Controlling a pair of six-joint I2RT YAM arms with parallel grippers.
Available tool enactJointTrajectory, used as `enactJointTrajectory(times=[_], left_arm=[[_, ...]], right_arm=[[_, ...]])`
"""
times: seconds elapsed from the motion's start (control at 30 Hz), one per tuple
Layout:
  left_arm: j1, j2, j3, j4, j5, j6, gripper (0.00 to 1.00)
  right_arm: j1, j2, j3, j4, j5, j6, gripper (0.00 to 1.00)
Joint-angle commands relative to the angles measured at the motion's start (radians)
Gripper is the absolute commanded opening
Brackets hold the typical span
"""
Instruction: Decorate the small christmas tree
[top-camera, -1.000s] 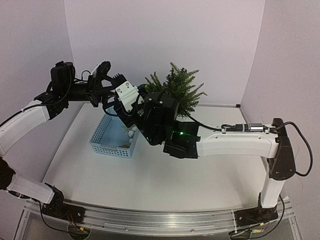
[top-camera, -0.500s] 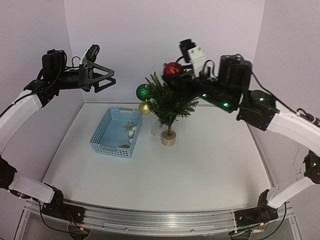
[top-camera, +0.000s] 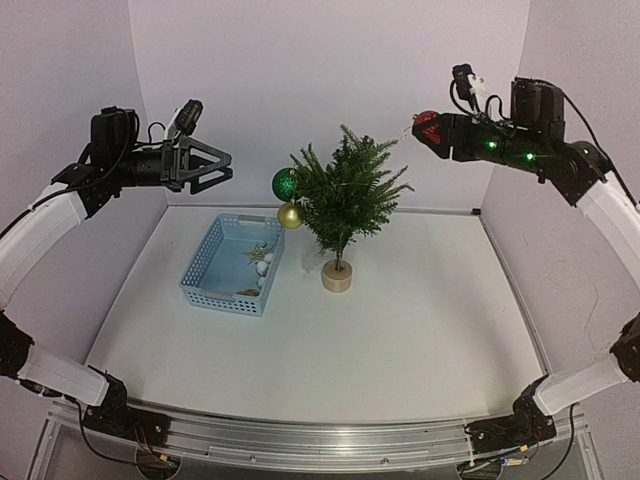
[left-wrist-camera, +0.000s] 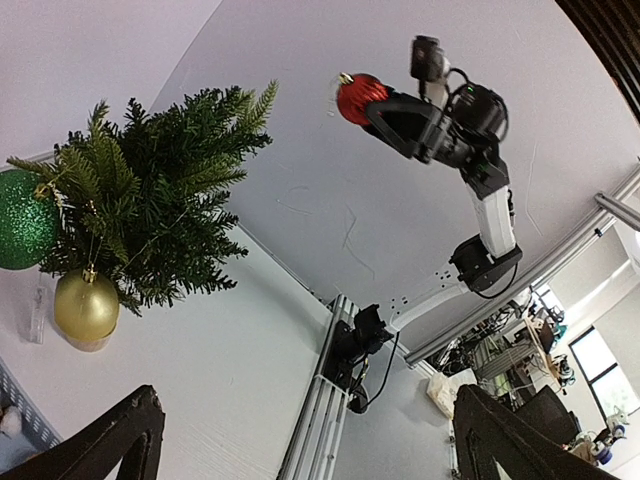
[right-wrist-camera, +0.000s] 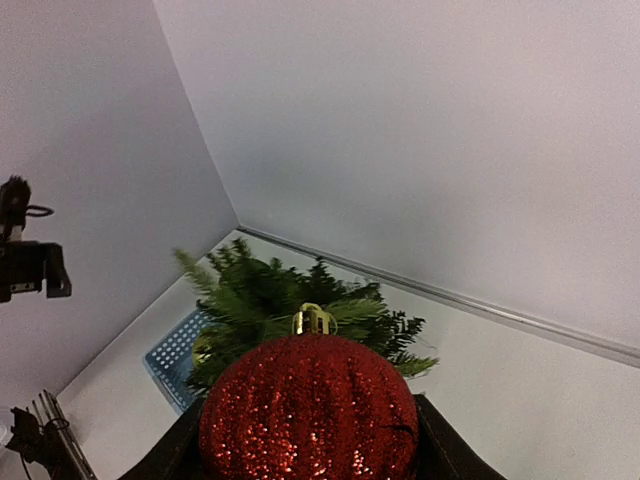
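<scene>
While the small christmas tree (top-camera: 345, 195) stands upright on the table (top-camera: 420, 340) beside a blue basket (top-camera: 212, 285), green ball (top-camera: 284, 183) and gold ball (top-camera: 291, 215) hanging on its left side, left gripper (top-camera: 225, 167) high in the air, jaws spread wide and empty, right gripper (top-camera: 432, 135) high at the right, clamping a red glitter ball (top-camera: 427, 121).

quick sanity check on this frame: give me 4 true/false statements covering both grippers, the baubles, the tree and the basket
1. The right gripper holds a red bauble up in the air. True.
2. The left gripper is shut on an ornament. False: it is open and empty.
3. A green bauble and a gold bauble hang on the small christmas tree. True.
4. The blue basket stands on the right arm's side of the tree. False: it stands on the left arm's side.
</scene>
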Motion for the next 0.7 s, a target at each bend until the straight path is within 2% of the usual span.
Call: enactJointTrajectory(times=[0.0, 0.1, 0.43, 0.67], left_arm=[[0.002, -0.031, -0.022, 0.017, 0.002, 0.017, 1.00], [0.003, -0.037, -0.036, 0.014, -0.002, 0.020, 1.00], [0.002, -0.028, -0.050, 0.003, -0.015, 0.030, 1.00], [0.003, -0.018, -0.059, 0.018, -0.012, 0.016, 0.99]], right_arm=[[-0.220, 0.117, 0.120, -0.045, -0.461, 0.201, 0.46], [-0.273, 0.180, 0.165, -0.047, -0.566, 0.231, 0.47], [-0.296, 0.190, 0.056, -0.047, -0.633, 0.180, 0.46], [-0.303, 0.255, 0.082, -0.048, -0.667, 0.186, 0.45]])
